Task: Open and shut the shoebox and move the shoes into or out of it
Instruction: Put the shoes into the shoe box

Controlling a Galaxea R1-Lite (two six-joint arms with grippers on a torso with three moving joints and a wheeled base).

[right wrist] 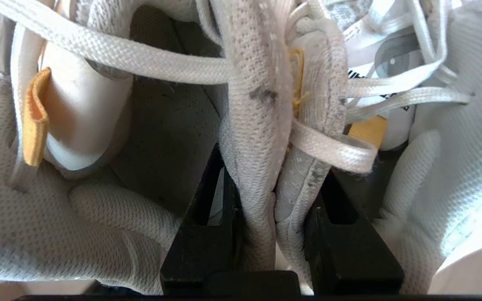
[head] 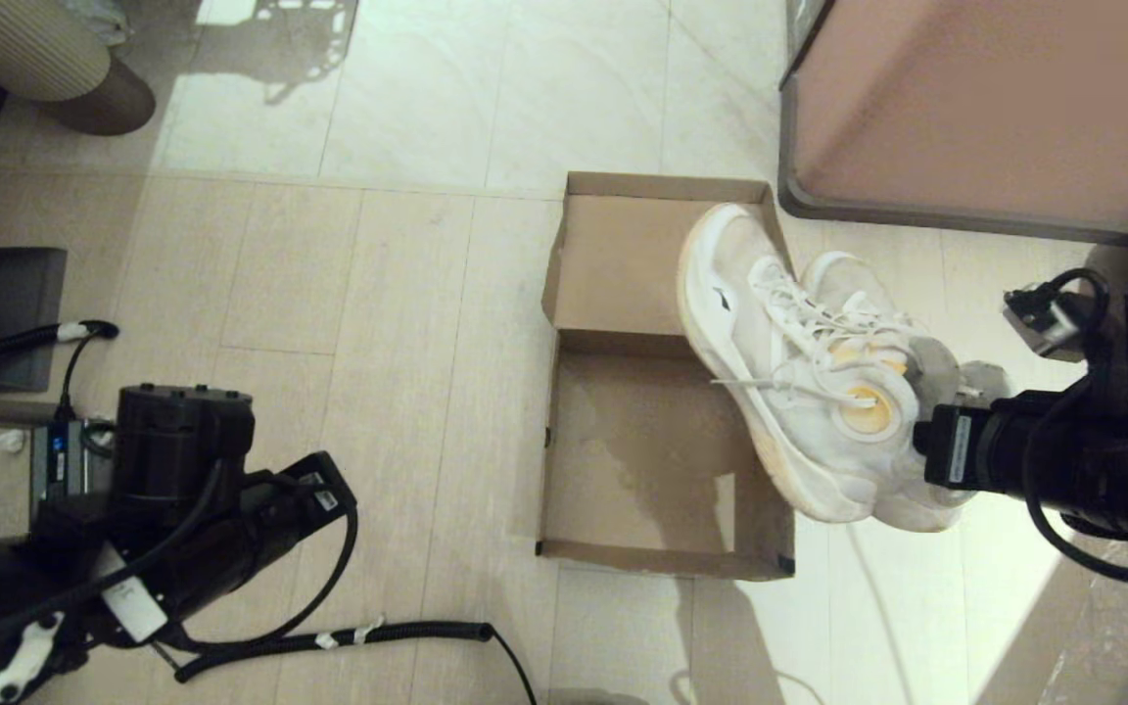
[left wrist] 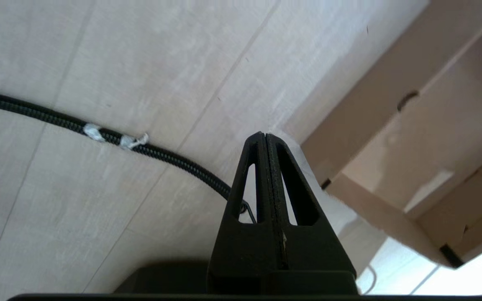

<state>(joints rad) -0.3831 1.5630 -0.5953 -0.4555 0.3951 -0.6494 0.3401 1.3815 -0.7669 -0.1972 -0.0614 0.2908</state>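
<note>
Both shoes [right wrist: 266,125] hang pinched by their inner collars between my right gripper's [right wrist: 272,234] fingers; only this wrist view shows that. From my head, the pair [head: 809,382] overhangs the open shoebox's [head: 642,460] right wall, the box bare inside. My left gripper [left wrist: 266,142], fingers pressed together, hovers near its corner.

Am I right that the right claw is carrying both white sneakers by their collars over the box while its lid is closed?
Not quite: the lid is open. The head view shows the shoebox with its flap folded back and the inside bare. The rest holds: the right claw pinches the inner collars of both shoes, hanging over the box's right edge.
</note>
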